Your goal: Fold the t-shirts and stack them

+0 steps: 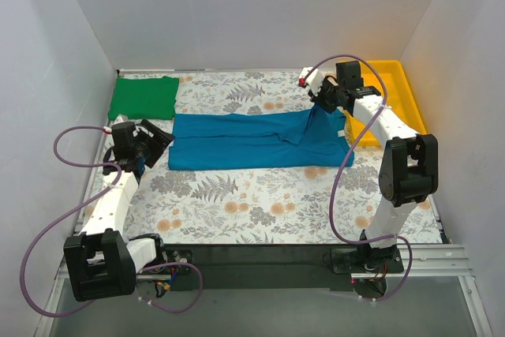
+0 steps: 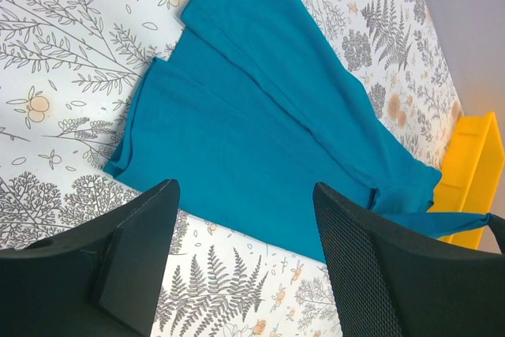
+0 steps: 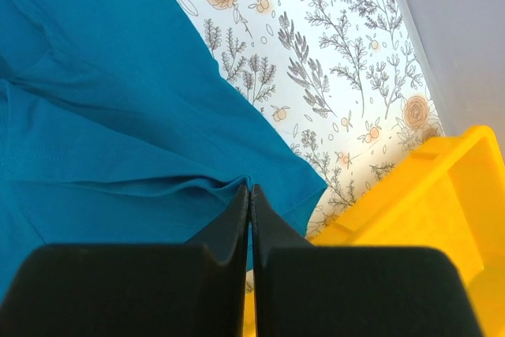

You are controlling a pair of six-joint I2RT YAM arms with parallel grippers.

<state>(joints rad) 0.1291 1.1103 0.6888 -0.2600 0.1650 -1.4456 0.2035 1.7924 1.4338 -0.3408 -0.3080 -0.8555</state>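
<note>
The teal-blue t-shirt (image 1: 252,141) lies folded lengthwise across the middle of the floral cloth. It also shows in the left wrist view (image 2: 252,116) and the right wrist view (image 3: 102,100). The green t-shirt (image 1: 144,97) lies folded at the back left corner. My right gripper (image 1: 324,105) is shut on the teal shirt's right end and lifts the fabric off the table; in the right wrist view its tips (image 3: 250,192) pinch a fold. My left gripper (image 1: 160,141) is open and empty, just left of the teal shirt's left edge, with the shirt's edge seen between its jaws (image 2: 245,219).
A yellow plastic tray (image 1: 398,96) stands at the back right, just behind and right of my right gripper; it also shows in the right wrist view (image 3: 410,219). White walls close the table on three sides. The floral cloth (image 1: 260,203) covers the table.
</note>
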